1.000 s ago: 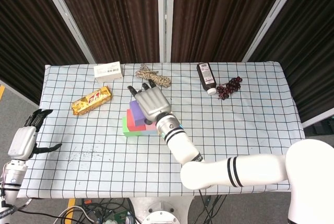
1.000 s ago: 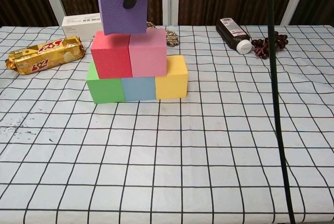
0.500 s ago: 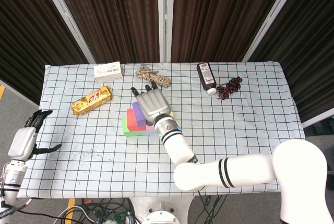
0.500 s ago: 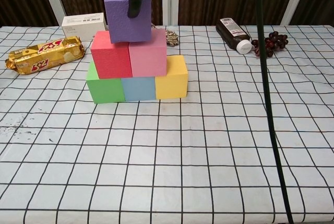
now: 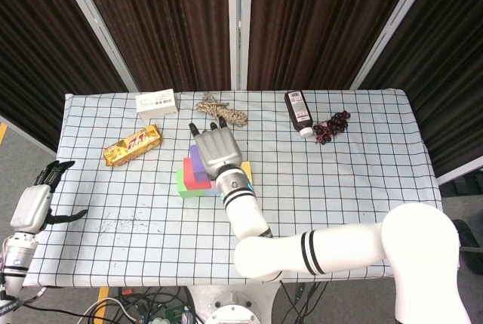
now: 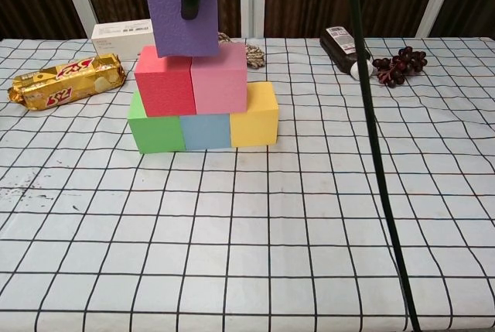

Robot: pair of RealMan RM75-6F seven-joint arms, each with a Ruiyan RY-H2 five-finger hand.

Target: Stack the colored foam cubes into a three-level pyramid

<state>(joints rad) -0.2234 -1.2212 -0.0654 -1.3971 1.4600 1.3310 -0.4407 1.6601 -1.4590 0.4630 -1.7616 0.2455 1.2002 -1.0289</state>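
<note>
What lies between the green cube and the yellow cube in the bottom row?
A blue cube sits between the green cube and the yellow cube, touching both; the chest view shows it.

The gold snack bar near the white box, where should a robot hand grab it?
Across its narrow middle, coming from straight above, I'd say. The gold foil-wrapped snack bar lies flat on the checked tablecloth, long and slim, with open cloth along both long sides. The crimped ends look flimsy. The white cardboard box sits behind it, apart.
</note>
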